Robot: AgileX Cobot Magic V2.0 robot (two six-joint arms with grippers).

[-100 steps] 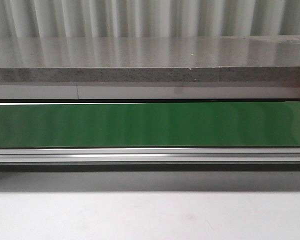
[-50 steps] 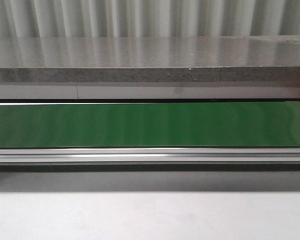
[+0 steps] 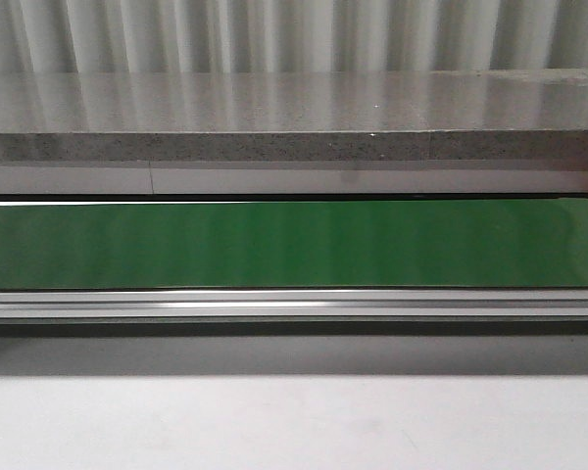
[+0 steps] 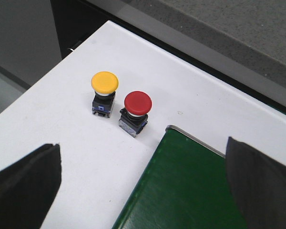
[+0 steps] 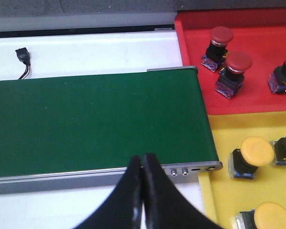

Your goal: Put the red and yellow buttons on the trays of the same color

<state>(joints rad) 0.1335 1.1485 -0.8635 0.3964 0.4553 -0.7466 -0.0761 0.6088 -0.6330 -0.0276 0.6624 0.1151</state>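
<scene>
On white table (image 4: 62, 124), beyond spread-wide left gripper (image 4: 143, 176): yellow button (image 4: 104, 91) and red button (image 4: 135, 111), upright, side by side, just off the end of green belt (image 4: 190, 191). Both well clear of dark fingertips (image 4: 28, 176); nothing held. Angled down toward that belt corner from above.

Under right gripper (image 5: 143, 164), pads pressed together, empty, poised over near edge of belt (image 5: 95, 119). Off to one side, past belt end: red tray (image 5: 257, 67) with three red buttons (image 5: 236, 71), yellow tray (image 5: 229, 200) just beside it with yellow buttons (image 5: 251, 157). No contact with any.

Across front view: only bare belt (image 3: 294, 245), grey ledge (image 3: 294, 117) behind.
</scene>
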